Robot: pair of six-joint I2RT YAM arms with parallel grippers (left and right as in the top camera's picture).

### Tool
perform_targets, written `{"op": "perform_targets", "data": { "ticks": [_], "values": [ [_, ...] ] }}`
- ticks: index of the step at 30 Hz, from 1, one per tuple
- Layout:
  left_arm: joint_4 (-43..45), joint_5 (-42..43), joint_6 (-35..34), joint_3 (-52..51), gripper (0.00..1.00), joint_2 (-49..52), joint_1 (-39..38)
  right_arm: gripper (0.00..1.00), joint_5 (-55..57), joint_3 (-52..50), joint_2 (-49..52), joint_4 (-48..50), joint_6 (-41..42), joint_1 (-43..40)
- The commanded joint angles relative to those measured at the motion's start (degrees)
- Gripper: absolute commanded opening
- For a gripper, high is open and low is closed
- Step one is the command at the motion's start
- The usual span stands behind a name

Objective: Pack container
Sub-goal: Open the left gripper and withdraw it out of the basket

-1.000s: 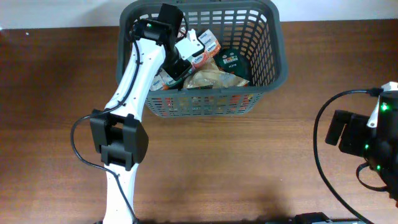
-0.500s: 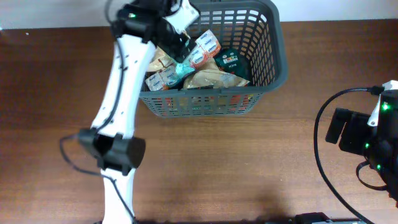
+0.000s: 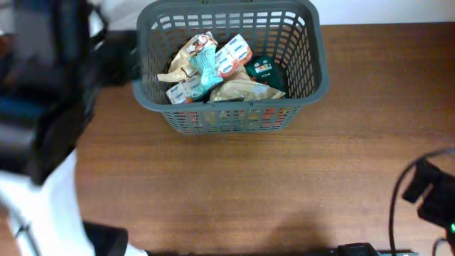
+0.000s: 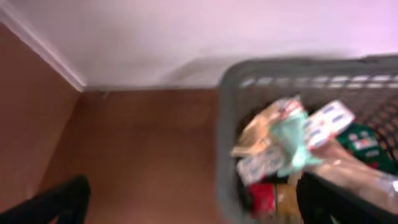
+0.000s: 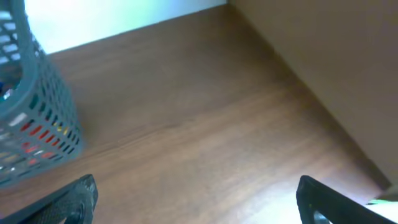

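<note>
The container (image 3: 320,65), a dark grey slotted basket, stands at the table's back middle. Inside lie several packets: white-and-blue ones (image 3: 235,52), a teal one (image 3: 205,64), a dark green one (image 3: 263,70) and a tan one (image 3: 244,89). My left arm (image 3: 43,107) is a big blur at the left, high above the table. In the left wrist view my left gripper (image 4: 193,205) is open and empty, left of the container (image 4: 225,130), with the packets (image 4: 292,134) in sight. My right gripper (image 5: 199,202) is open over bare wood, far right of the container (image 5: 38,124).
A white wall runs behind the table's back edge (image 4: 155,88). The right arm and its cable (image 3: 432,198) show at the lower right corner of the overhead view. Brown wooden tabletop (image 3: 234,185) stretches in front of the basket.
My left gripper opened and let go of a packet, which now lies in the container. The left arm swung out to the left and upward. The right arm slid toward the lower right.
</note>
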Motion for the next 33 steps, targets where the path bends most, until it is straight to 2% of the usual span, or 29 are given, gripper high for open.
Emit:
{"op": "perform_targets", "data": {
  "ticks": [1, 7, 10, 17, 24, 33],
  "values": [
    [-4.2, -7.5, -12.8, -0.4, 0.99, -5.1, 0.5, 0.99, 3.3, 0.2, -2.6, -0.9, 3.1, 0.5],
    [-4.2, -7.9, -17.6, -4.8, 0.99, -15.0, 0.4, 0.99, 3.1, -1.7, -8.6, -3.2, 5.3, 0.7],
    [-4.2, -9.5, -19.8, -11.1, 0.99, -21.7, 0.4, 0.99, 3.0, -5.8, -14.9, -4.6, 5.2, 1.0],
    [-4.2, -14.7, -22.0, -22.3, 0.99, -32.3, 0.4, 0.99, 0.1, -9.9, -25.8, -4.6, -0.8, 0.9],
    [-4.2, -15.6, -21.9, -24.4, 0.99, -37.0, 0.4, 0.99, -6.0, -10.8, -29.2, -4.6, -1.9, 1.0],
    [-4.2, -15.3, -22.0, -25.6, 0.99, -42.4, 0.4, 0.99, -9.7, -19.3, -40.3, -4.6, -6.9, 0.9]
  ]
}}
